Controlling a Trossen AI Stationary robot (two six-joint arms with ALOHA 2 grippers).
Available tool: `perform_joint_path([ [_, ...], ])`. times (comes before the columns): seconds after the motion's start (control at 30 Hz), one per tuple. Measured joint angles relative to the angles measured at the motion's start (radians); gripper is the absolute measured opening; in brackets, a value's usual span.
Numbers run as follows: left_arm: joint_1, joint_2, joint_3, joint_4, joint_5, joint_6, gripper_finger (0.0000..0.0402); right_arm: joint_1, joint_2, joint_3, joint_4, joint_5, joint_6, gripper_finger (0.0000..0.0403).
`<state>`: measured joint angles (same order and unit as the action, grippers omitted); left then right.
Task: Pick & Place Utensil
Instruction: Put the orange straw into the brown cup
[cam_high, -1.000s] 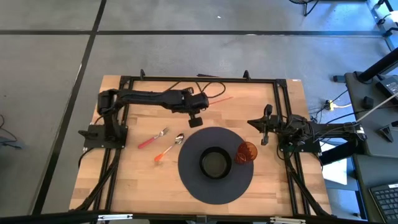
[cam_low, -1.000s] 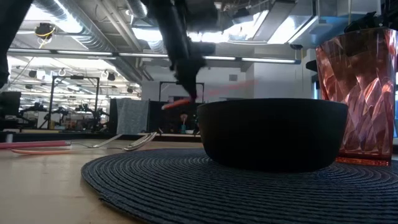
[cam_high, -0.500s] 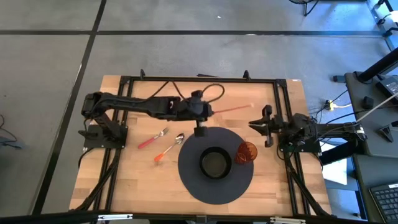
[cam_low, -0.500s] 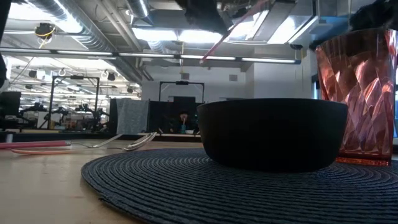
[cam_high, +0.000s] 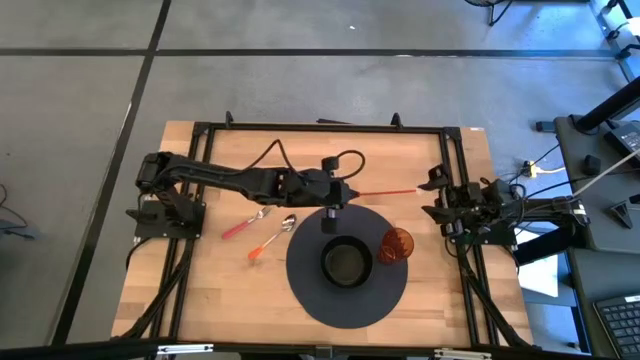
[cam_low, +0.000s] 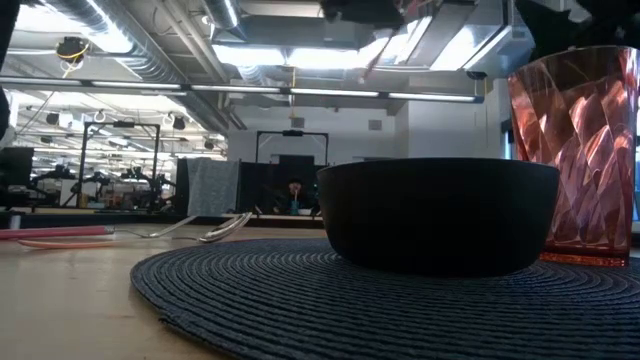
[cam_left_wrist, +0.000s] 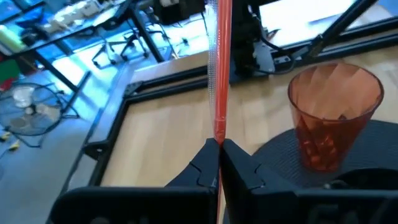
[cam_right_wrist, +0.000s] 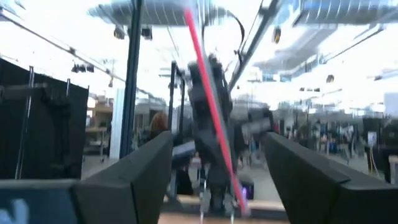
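Holding one red-handled utensil level above the table, the left claw is pinching its near end so the far end is reaching toward the right claw, whose fingers are standing spread, apparently for a handover. Lying on the wood: one fork, one spoon. Resting on one round mat: one bowl, one cup.

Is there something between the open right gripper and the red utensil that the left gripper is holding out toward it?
Nothing visible blocks it. The left gripper holds the red utensil in the air, pointing at the right gripper. The cup and bowl sit lower, off that line.
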<state>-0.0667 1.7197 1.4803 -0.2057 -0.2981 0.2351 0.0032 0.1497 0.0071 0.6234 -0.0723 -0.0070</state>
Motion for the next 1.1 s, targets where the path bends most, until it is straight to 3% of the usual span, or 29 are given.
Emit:
perform_joint_path([
  [0.27,0.032,0.076,0.0,0.093,0.013,0.014,0.0002,0.0,0.036,0.058,-0.022,0.0,-0.073,0.0257],
  [0.77,0.069,0.145,0.0,0.159,0.041,0.011,0.0002,0.0,0.328,0.235,-0.014,0.08,-0.154,0.0251],
  [0.93,0.069,0.145,0.0,0.157,0.043,0.011,0.0002,0.0,0.412,0.28,-0.014,0.079,-0.159,0.0212],
  [1.1,0.069,0.145,0.0,0.146,0.039,0.01,0.0002,0.0,0.444,0.291,-0.018,0.079,-0.159,0.0142],
])
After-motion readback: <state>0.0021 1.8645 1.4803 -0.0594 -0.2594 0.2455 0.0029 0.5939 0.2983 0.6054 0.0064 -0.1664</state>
